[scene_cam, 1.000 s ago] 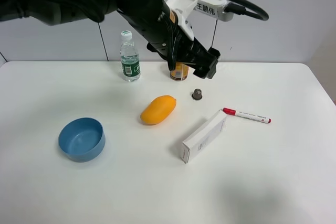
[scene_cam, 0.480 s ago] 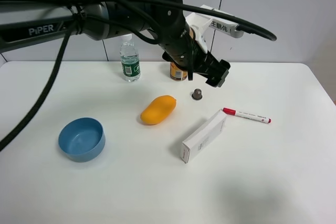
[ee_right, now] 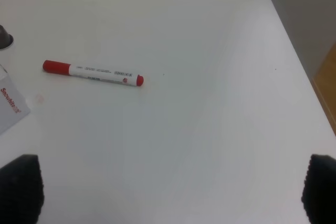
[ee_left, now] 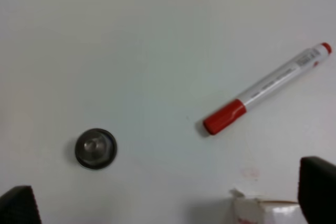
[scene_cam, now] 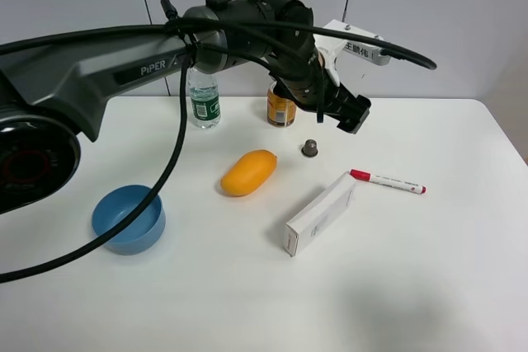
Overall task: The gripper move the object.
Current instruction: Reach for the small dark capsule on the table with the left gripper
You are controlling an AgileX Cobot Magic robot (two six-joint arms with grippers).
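The tiny dark grey-brown metallic capsule (scene_cam: 310,147) stood on the white desk (scene_cam: 429,286), near the orange-yellow mango (scene_cam: 248,172). My left gripper (scene_cam: 353,114) hovered above, off to one side, jaws wide apart and empty. I judged this the approach step; the next move called for centring over the capsule, then descending.

The object (scene_cam: 310,147) is showing dark grey-brown with a shiny top against the white table (scene_cam: 429,286). The marker (scene_cam: 388,181) is wearing a red cap on a white barrel. The mango (scene_cam: 248,172) is glowing orange-yellow, the bowl (scene_cam: 128,241) is showing blue, and the left gripper (scene_cam: 353,114) is showing black beneath a white module.
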